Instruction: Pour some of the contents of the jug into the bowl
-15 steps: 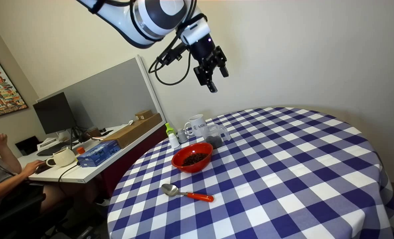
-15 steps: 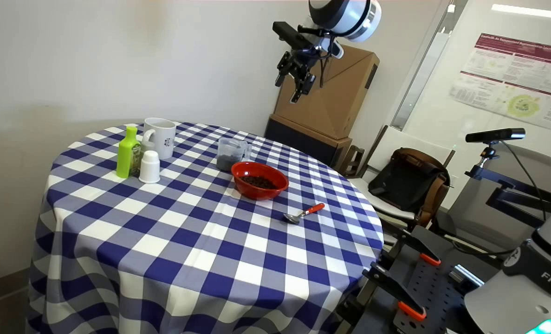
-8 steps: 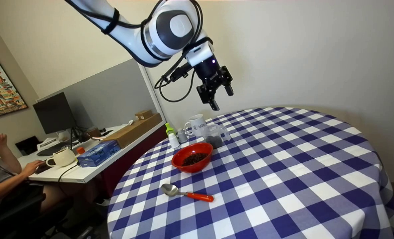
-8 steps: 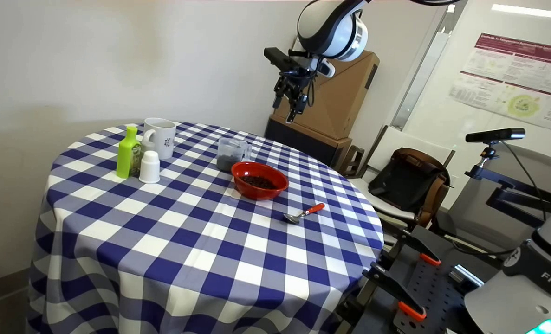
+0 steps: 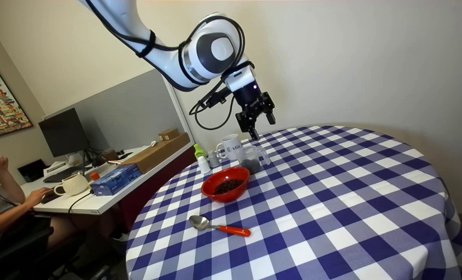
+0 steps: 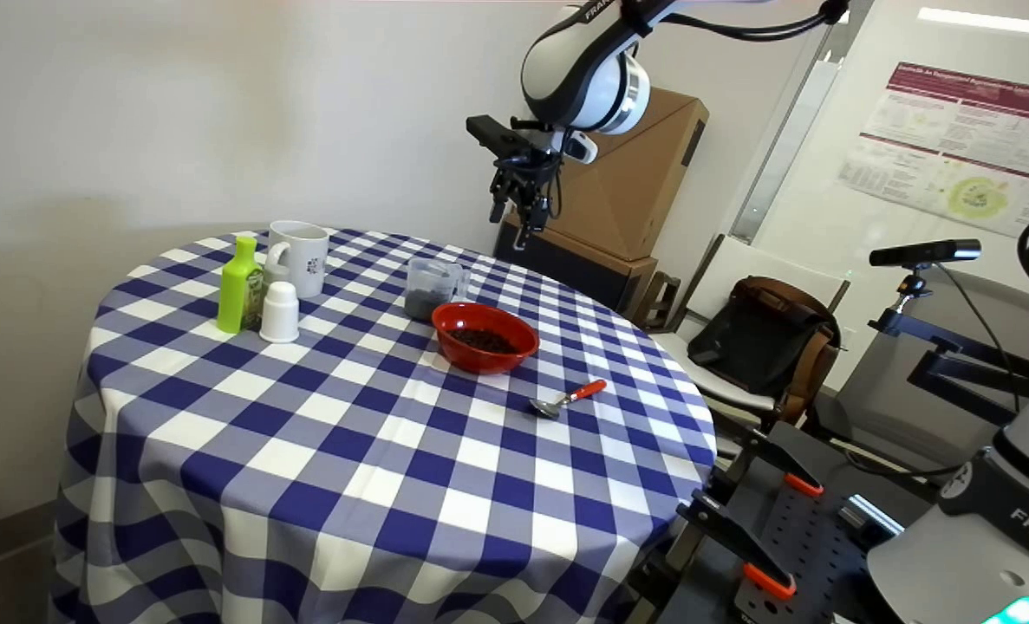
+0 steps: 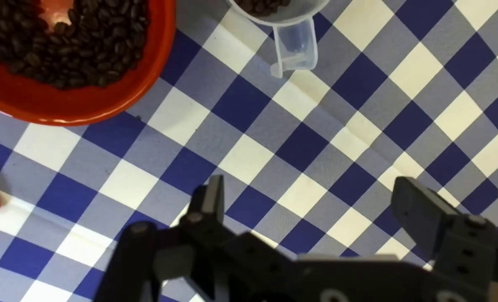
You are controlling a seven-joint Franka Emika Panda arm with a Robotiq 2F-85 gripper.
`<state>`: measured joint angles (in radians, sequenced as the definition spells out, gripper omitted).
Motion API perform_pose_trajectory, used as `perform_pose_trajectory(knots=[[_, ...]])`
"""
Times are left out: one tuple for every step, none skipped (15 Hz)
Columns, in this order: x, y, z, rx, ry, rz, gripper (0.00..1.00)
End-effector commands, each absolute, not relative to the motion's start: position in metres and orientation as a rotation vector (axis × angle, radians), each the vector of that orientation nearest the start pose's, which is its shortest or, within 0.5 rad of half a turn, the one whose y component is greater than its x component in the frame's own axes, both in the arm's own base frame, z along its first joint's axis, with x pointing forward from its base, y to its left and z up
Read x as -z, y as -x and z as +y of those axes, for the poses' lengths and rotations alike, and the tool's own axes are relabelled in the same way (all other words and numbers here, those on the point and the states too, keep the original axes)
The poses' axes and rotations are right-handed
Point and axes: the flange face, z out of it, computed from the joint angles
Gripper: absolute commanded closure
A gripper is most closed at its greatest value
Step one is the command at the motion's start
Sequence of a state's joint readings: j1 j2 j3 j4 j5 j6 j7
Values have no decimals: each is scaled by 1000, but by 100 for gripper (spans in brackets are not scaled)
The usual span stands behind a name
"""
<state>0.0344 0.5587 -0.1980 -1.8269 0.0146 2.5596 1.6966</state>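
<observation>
The clear jug (image 5: 251,165) stands upright on the table with dark contents low inside; it also shows in an exterior view (image 6: 427,289). In the wrist view its handle (image 7: 297,44) points down from the top edge, and dark beans show inside. The red bowl (image 5: 227,196) stands close beside the jug and holds dark beans; it also shows in an exterior view (image 6: 479,358) and at upper left in the wrist view (image 7: 74,108). My gripper (image 5: 263,127) is open and empty, above the table and apart from the jug. Its fingers stand wide apart in the wrist view (image 7: 309,182).
A spoon with an orange-red handle (image 5: 231,230) lies in front of the bowl. A white mug (image 6: 309,260), a green bottle (image 6: 239,286) and a white shaker (image 6: 280,314) stand on the checked cloth. A wall runs behind the table; cardboard boxes (image 6: 627,173) stand in front of it.
The arm and open gripper have moved down toward the table, close to the jug's height. The jug, bowl and spoon have not moved.
</observation>
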Motion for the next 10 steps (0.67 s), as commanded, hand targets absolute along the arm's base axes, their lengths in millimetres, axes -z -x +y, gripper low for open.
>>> perform_pose_trajectory(knots=[[-233, -681, -91, 264, 1892, 2447, 0], [-228, -684, -88, 248, 1898, 2446, 0], [-225, -687, -86, 232, 1903, 2446, 0], [-221, -689, -82, 214, 1907, 2439, 0], [-218, -691, -78, 198, 1910, 2434, 0], [-216, -693, -74, 172, 1909, 2424, 0], [-213, -695, -71, 162, 1911, 2416, 0], [-212, -696, -68, 152, 1914, 2404, 0], [-209, -697, -65, 143, 1916, 2398, 0], [-207, -697, -64, 137, 1916, 2394, 0]])
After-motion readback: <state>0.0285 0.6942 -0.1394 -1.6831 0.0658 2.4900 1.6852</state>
